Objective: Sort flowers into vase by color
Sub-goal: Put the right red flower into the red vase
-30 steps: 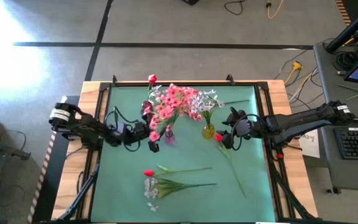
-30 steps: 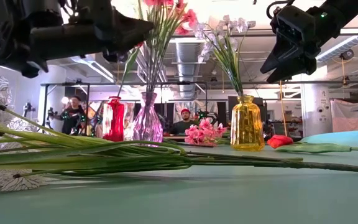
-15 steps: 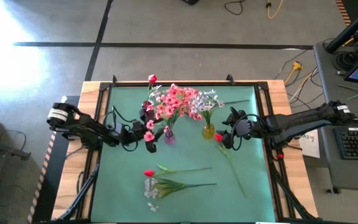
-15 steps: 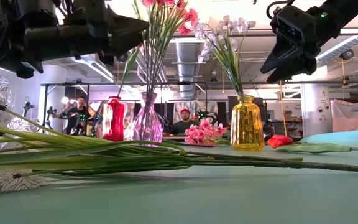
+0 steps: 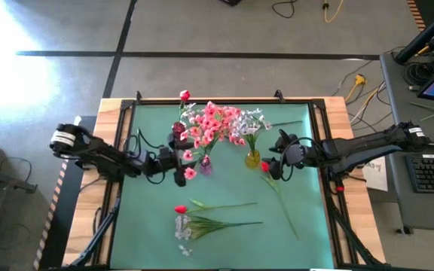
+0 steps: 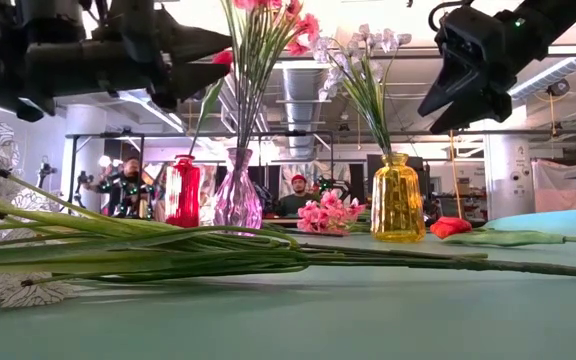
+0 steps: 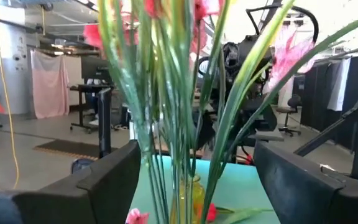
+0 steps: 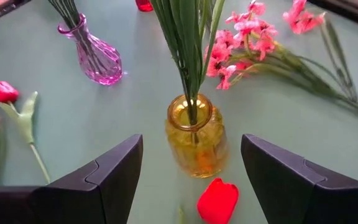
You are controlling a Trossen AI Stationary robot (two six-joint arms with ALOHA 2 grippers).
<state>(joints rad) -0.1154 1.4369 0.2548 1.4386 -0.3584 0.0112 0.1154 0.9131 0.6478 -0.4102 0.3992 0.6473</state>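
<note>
Left gripper point(image 5: 181, 174) hung jaws apart right beside the purple vase point(image 5: 204, 165) full of pink flowers point(image 5: 209, 124), with a loose red flower point(image 5: 181, 209) and white sprays point(image 5: 183, 226) lying flat on the green bench point(image 5: 224, 192) nearer the front. Over right, white flowers point(image 5: 251, 120) sat in the yellow vase point(image 5: 253, 159). Right gripper point(image 5: 271, 167) hovered just past it, jaws apart, over another red flower point(image 5: 265, 167) lying on the bench.
</note>
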